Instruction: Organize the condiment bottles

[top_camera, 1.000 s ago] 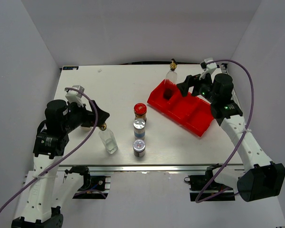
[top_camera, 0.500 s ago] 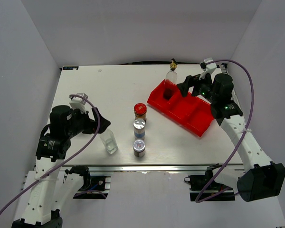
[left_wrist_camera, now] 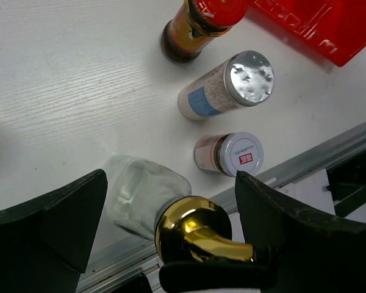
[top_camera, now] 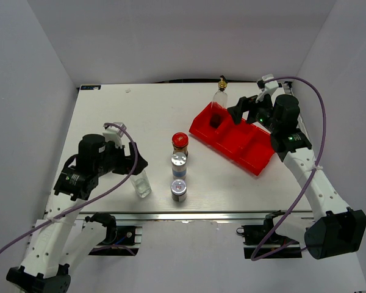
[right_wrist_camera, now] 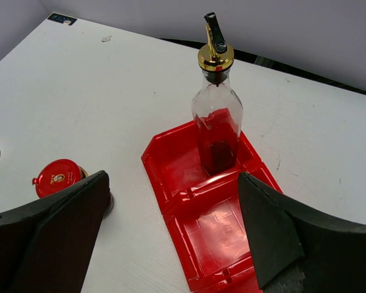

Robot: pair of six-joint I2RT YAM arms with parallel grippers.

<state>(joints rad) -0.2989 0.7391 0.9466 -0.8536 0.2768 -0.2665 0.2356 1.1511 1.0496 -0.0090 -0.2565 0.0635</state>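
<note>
**At lower left, wide jaws flank the clear bottle (left_wrist_camera: 137,189)**

In the top view's lower left, the left gripper (left_wrist_camera: 171,186) stands spread either side of that bottle's gold spout (left_wrist_camera: 192,232), not pinching it. Mid-frame, a red-lidded jar (top_camera: 180,142) and two silver-capped shakers (top_camera: 179,162) (top_camera: 179,190) line up. At upper right, the right gripper (right_wrist_camera: 172,183) hangs spread above the red tray (right_wrist_camera: 155,162), whose end compartment holds a second spouted bottle (right_wrist_camera: 216,119).

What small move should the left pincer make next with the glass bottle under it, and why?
Probably close the left pincer on the clear glass bottle. Its fingers stand open on either side of the gold spout, so a grip seems ready, and this bottle is outside the red tray.
</note>
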